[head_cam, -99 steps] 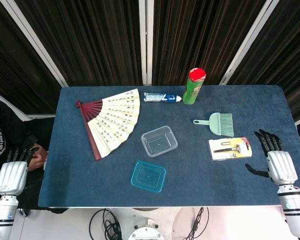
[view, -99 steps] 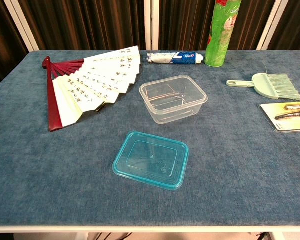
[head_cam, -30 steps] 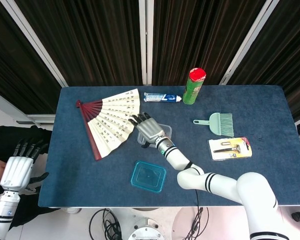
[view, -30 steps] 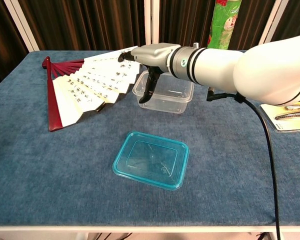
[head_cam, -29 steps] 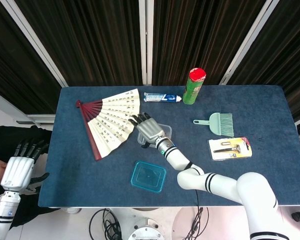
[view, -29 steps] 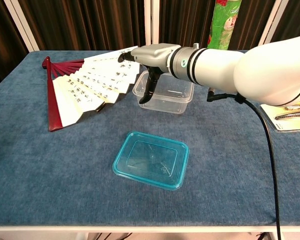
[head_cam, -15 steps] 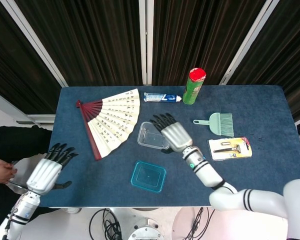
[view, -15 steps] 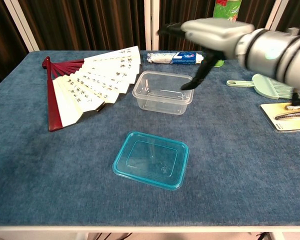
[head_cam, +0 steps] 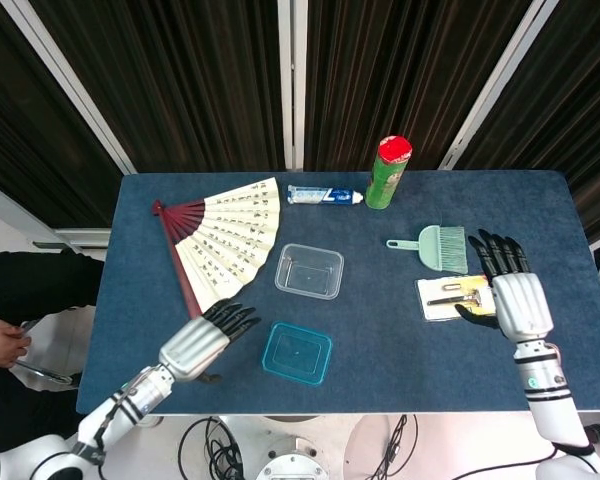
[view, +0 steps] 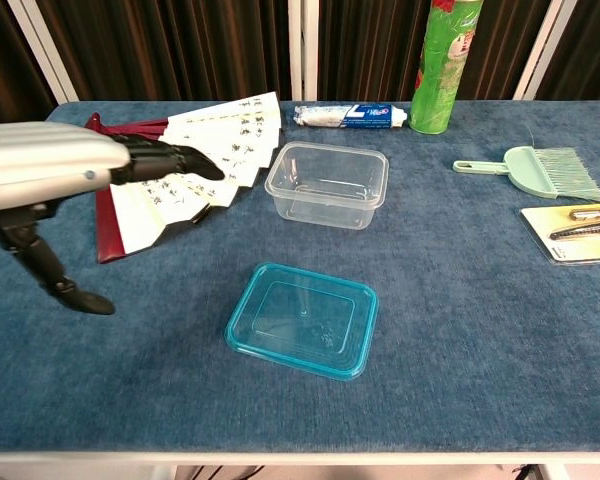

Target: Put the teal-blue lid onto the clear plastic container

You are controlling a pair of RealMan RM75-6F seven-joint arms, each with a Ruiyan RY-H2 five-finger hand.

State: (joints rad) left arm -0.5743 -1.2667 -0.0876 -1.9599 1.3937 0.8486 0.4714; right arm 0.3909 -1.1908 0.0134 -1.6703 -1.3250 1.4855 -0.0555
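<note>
The teal-blue lid (head_cam: 297, 353) (view: 302, 319) lies flat on the blue worktop (head_cam: 380, 340) (view: 460, 330), near its front edge. It is a translucent rectangle with rounded corners and is slightly turned. The clear plastic container (head_cam: 309, 271) (view: 327, 185) stands upright, open and empty, just behind the lid, not touching it.

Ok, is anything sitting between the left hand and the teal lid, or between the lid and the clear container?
Nothing visible. Only bare tabletop lies between the left hand and the teal lid, and between the lid and the clear container. The fan lies off to the left.
</note>
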